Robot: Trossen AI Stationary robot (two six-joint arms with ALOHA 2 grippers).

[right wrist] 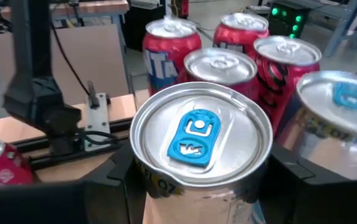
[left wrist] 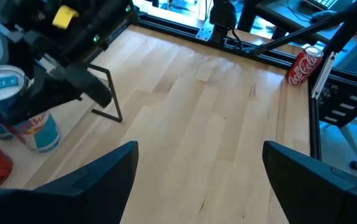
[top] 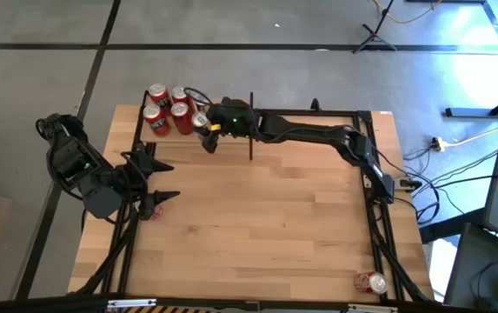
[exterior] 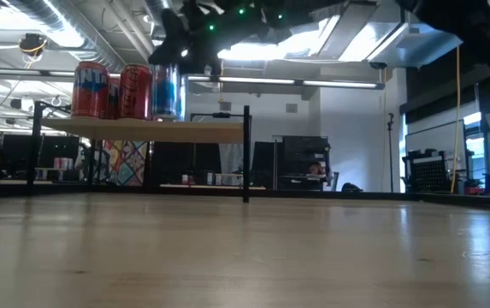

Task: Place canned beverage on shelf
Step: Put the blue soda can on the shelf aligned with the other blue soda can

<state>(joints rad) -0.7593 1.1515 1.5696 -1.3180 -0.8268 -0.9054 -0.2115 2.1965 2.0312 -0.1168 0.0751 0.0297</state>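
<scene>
Standing upright at the table's near right corner is a red can. Farther in, at the left edge, the left gripper waits with fingers spread and nothing between them. At the far left, the right gripper clasps a blue-tabbed can over the shelf, beside four red cans standing there.

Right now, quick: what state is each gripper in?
Left gripper: open, empty, at the table's left edge.
Right gripper: shut on the blue-tab can, at the shelf.
</scene>
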